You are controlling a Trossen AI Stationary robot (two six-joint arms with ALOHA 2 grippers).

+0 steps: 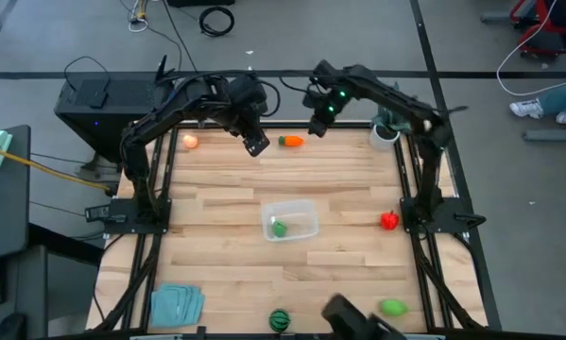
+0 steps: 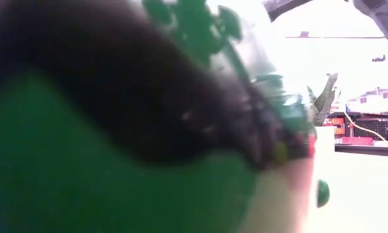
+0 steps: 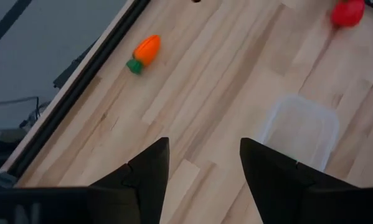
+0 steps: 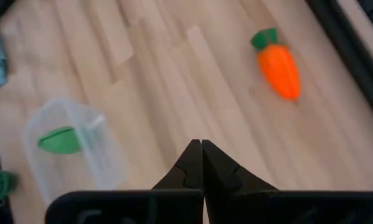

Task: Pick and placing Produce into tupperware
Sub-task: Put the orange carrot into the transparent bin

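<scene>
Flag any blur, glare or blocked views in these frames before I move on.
Low view: a green and dark blur right at the lens fills most of the picture, and the room behind is washed out bright. Right wrist view: the carrot is slightly soft. Left wrist view: the tupperware looks hazy. High view: evenly lit, no glare on the table.

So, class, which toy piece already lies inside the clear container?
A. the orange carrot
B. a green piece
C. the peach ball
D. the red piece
B: the high view shows a green piece inside the clear container, while the carrot, red piece and peach ball all lie on the bare table.
</scene>
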